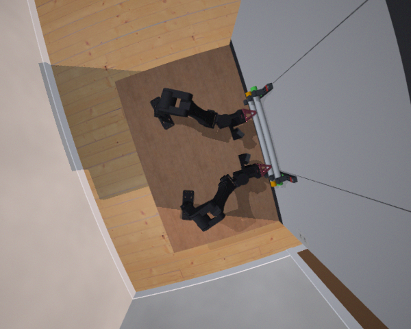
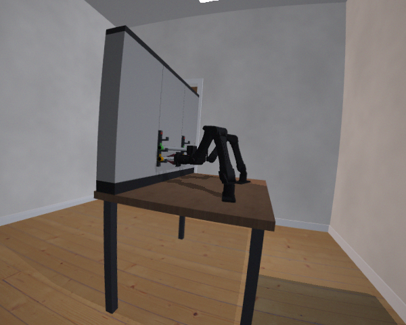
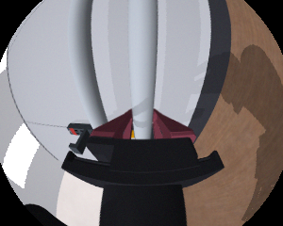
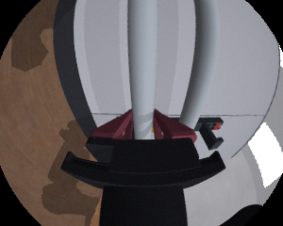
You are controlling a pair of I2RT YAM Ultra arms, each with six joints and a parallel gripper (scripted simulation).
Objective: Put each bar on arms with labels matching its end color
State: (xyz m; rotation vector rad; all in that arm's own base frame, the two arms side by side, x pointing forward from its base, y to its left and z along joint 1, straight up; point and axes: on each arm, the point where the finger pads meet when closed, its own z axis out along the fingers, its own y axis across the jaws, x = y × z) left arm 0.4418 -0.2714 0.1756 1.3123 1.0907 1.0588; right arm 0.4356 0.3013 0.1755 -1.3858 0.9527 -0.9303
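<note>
The orange-ended bar (image 1: 261, 141) (image 3: 143, 56) (image 4: 142, 56) lies level along the wall rack (image 1: 267, 88) (image 2: 158, 163) at its lowest pair of arms. Its end is close to the upright; I cannot tell whether it touches the arms. My left gripper (image 1: 255, 112) (image 3: 142, 112) and my right gripper (image 1: 269, 168) (image 4: 142, 112) are both shut on this bar, one towards each end. The green-ended bar (image 1: 268, 138) (image 2: 176, 148) (image 3: 82, 56) (image 4: 207, 56) lies on the middle pair, by a green label. The top pair has red labels (image 2: 160, 133) and bears no bar. The orange labels are hard to make out.
The grey wall panel (image 1: 340, 134) (image 2: 140, 105) stands right behind the rack. The green-ended bar is just above both grippers. The wooden table top (image 1: 184, 155) lies below the arms. The top rack arm (image 2: 166, 139) sticks out above the bars.
</note>
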